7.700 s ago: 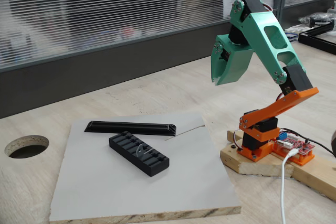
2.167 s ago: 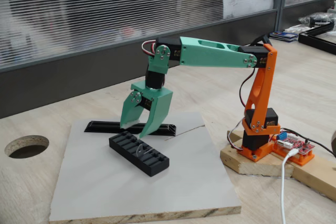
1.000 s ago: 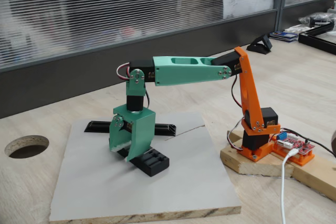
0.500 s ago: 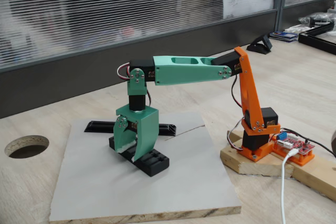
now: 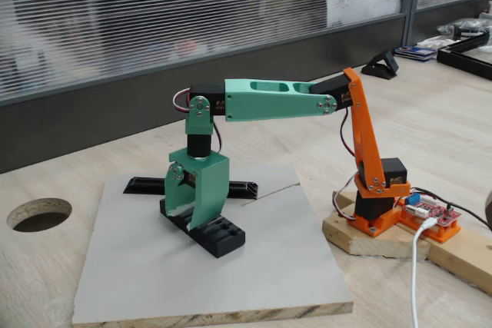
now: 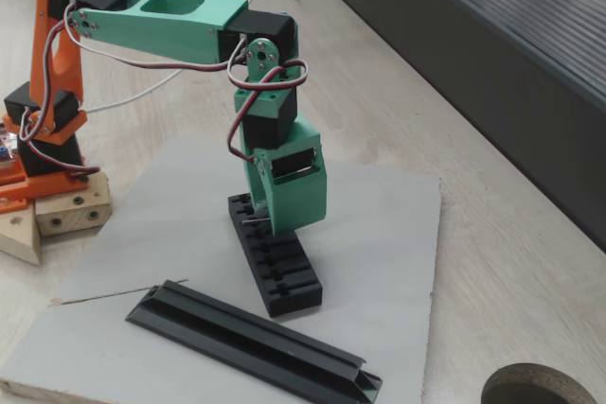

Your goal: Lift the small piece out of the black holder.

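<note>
— Where's the small piece (image 6: 254,220)?

— I see a thin grey sliver at the hand (image 6: 270,224), low over the black holder (image 6: 284,276); it may be pinched, but I can't tell.

— How will it handle?

— Light, stiff and slippery, I judge. I'd grip its flat faces.

— Surroundings?

— Grey board (image 5: 254,274) on the bench (image 5: 46,182), channel strip (image 6: 246,342) beside.

light: even, soft daylight | shadows: faint, diffuse | glare: none | focus: foreground sharp, background blinds soft

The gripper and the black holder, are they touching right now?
Cannot tell. In both fixed views the gripper sits low over the black holder, hiding any contact.
</note>
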